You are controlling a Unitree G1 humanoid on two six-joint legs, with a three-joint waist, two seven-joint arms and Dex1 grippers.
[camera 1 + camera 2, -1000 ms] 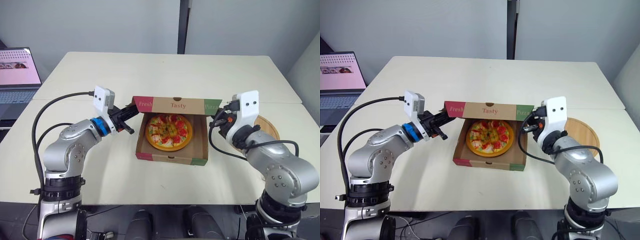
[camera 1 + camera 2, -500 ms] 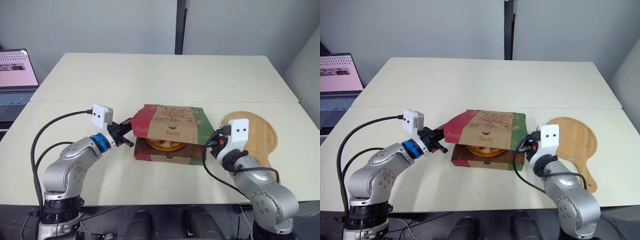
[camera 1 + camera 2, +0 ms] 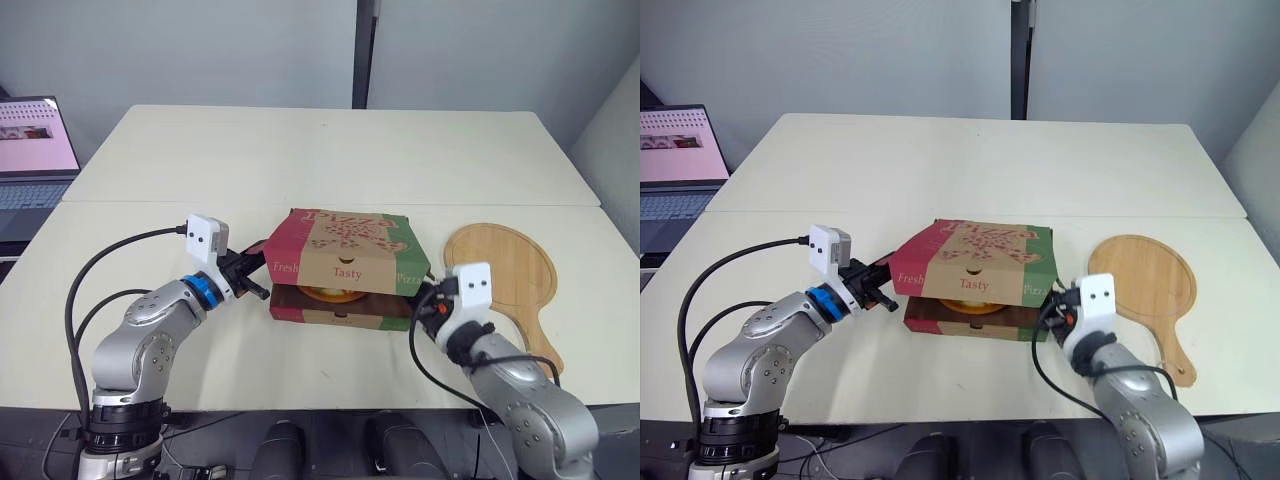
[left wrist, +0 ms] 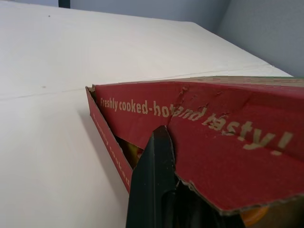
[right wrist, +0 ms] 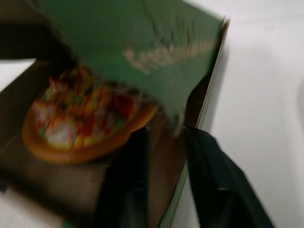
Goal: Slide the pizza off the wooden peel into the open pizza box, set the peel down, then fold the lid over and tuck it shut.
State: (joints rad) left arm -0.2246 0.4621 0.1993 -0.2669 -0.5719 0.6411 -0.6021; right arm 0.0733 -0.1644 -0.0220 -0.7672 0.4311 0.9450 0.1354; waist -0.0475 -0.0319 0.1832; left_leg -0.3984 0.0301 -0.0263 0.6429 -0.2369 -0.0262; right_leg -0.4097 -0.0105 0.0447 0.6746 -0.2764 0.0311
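The pizza box (image 3: 345,268) sits mid-table with its lid folded down almost flat; a narrow gap stays along the front. The pizza (image 5: 80,118) lies inside and peeks through that gap. At the box's left corner my left gripper (image 3: 258,283) is shut on the lid's red side flap (image 4: 213,142); one black finger (image 4: 154,180) shows in front of the flap. My right gripper (image 3: 425,300) is at the right front corner, open, its fingers (image 5: 213,185) astride the box's right wall under the green flap (image 5: 142,52). The wooden peel (image 3: 500,275) lies flat to the right.
An open laptop (image 3: 30,140) stands at the far left, off the table's edge. A seam crosses the tabletop (image 3: 330,150) behind the box. The peel's handle (image 3: 540,345) points toward the front edge beside my right arm.
The lid has dropped further, from tilted to almost flat over the box. Both grippers have come down with it. The peel has not moved.
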